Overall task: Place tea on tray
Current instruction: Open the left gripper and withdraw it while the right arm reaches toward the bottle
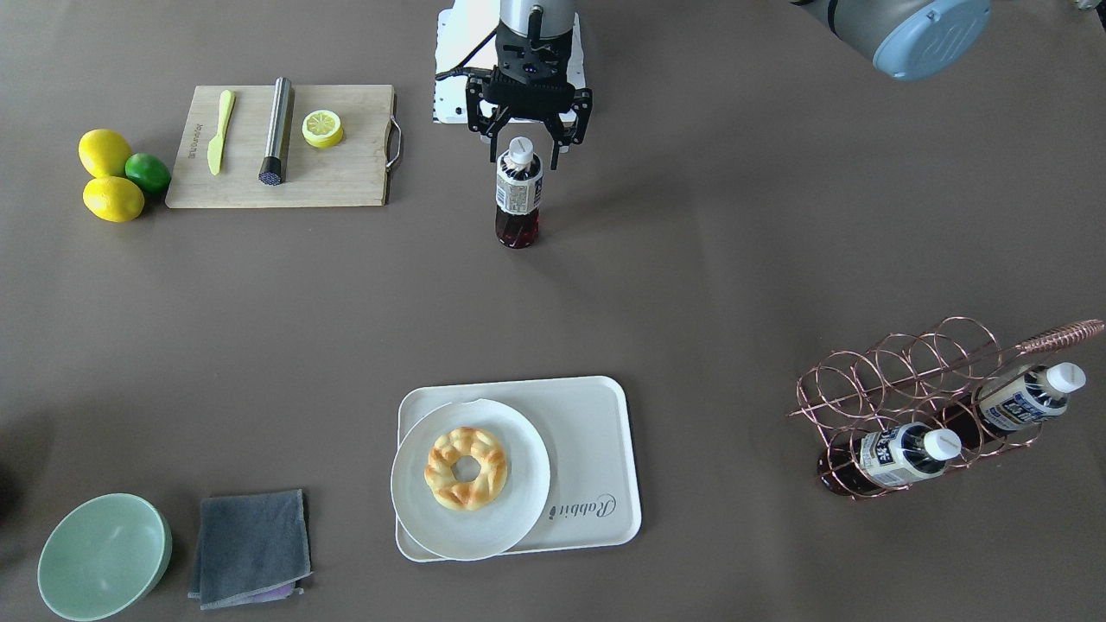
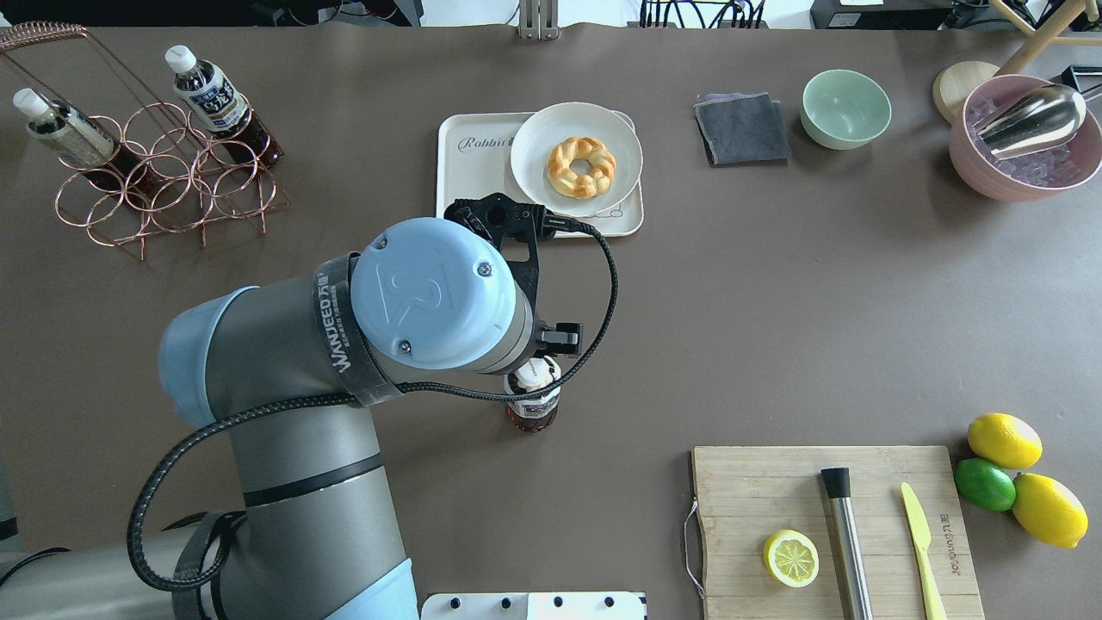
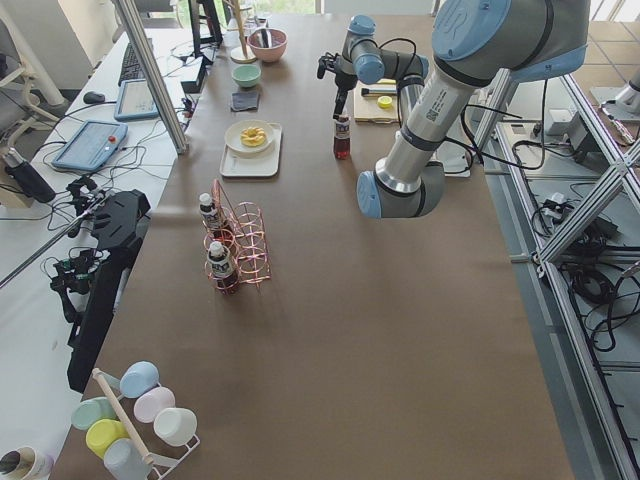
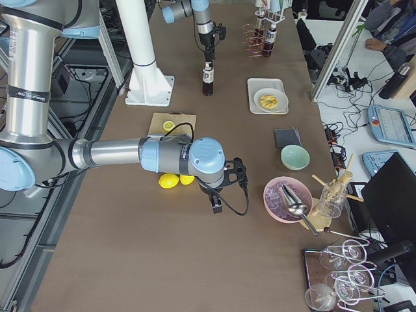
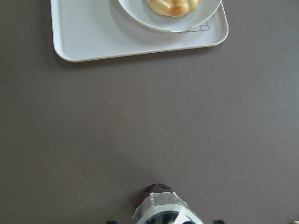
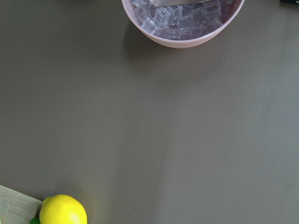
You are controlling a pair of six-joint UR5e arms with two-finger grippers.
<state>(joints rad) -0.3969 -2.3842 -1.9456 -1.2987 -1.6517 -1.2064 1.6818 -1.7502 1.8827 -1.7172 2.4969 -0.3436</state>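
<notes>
Slim clear plastic tea (image 5: 163, 210) stands apart from smooth rounded tray (image 5: 93, 42).

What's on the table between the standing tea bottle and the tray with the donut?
Nothing. Between the tea bottle and the tray there is only bare brown table, as the front-facing and left wrist views show.

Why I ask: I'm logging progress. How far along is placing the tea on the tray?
Early. Done: one tea stands upright on the table, apart from the rack. In hand: the left tool hangs open astride its cap, not gripping. Left: grip, lift, set it on the tray, beside the plate.
</notes>
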